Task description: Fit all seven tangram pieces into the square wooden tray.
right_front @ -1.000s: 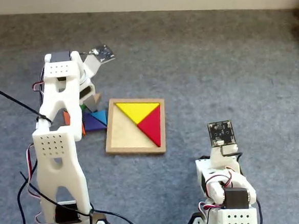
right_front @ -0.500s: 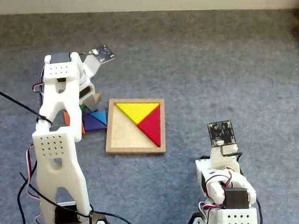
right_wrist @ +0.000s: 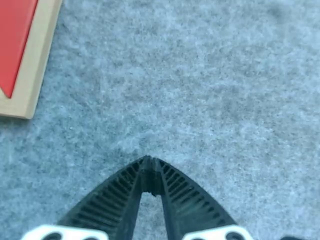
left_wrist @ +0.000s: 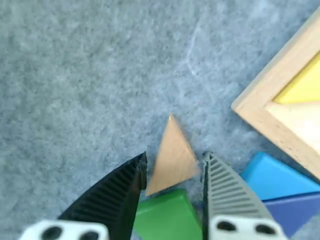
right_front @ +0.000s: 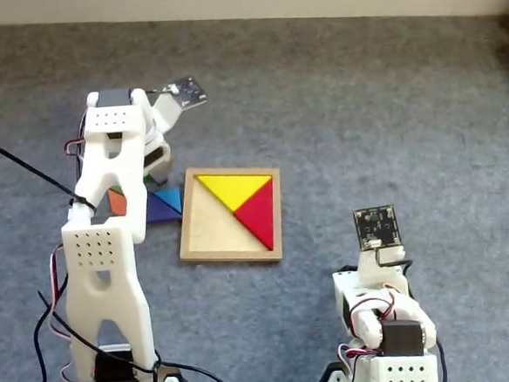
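Five pieces outside the tray, crowding risk: the green piece (left_wrist: 162,215) lies at the base of the tan triangle (left_wrist: 172,145), touching or nearly so, between the left gripper's (left_wrist: 175,157) jaws. In my judgement a closing jaw may catch it and drag it along.
Tan triangle, slip risk: the jaws meet sloping edges rather than parallel faces, so a squeeze may push the piece out toward its apex or twist it.
Blue piece, nudge risk: the blue piece (left_wrist: 277,175) sits just beside the grey finger (left_wrist: 225,195) and may be shoved on any sideways correction.
Tray, seating risk: the square wooden tray (left_wrist: 260,95) lies beyond the triangle. The yellow triangle (right_front: 233,191) and red triangle (right_front: 258,215) already fill its far half, and a tilted piece may hang on the rim.
Left gripper: partly spread, jaws flanking the tan triangle close to its edges. Firm contact cannot be confirmed, and the piece appears to rest on the carpet (right_wrist: 200,75).
Right gripper (right_wrist: 149,167): jaws pressed together over bare carpet near the tray's corner, holding nothing.
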Controlling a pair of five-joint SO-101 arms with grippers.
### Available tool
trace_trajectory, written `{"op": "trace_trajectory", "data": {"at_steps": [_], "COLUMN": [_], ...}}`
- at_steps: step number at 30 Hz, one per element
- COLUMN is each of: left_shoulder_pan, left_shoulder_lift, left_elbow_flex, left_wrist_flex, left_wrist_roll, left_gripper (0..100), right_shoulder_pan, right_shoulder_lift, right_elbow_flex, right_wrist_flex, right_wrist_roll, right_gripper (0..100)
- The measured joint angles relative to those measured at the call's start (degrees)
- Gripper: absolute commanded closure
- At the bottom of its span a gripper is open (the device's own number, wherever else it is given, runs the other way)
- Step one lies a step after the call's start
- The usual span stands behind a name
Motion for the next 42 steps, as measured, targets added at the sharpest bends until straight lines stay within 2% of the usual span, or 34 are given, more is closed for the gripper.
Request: {"op": "trace_trajectory", "data": {"at_steps": [3,8,15,25,30,37,42], "left_shoulder_pan": [0.0,0.26,0.35,3.78,7.38,11.69,12.92], "left_shoulder_lift": [0.0,0.0,-1.67,-6.07,-7.74,-7.91,-7.91], "left_elbow_flex": [0.0,0.0,-0.09,0.09,0.09,0.09,0.09], "left_wrist_flex": [0.0,0.0,2.99,11.6,15.3,16.7,16.88], "left_wrist_roll": [0.0,0.09,0.0,8.0,14.51,29.1,35.96], "left_gripper": [84,90,90,90,91,91,91], "right_shoulder_pan": [0.0,0.0,0.0,0.0,0.0,0.0,0.0], "right_shoulder_lift": [0.0,0.0,0.0,0.0,0.0,0.0,0.0], "right_elbow_flex": [0.0,0.0,0.0,0.0,0.0,0.0,0.0], "right_wrist_flex": [0.0,0.0,0.0,0.0,0.0,0.0,0.0], "right_wrist_roll": [0.0,0.0,0.0,0.0,0.0,0.0,0.0], "right_gripper": [98.2,98.2,98.2,98.2,98.2,98.2,98.2]}}
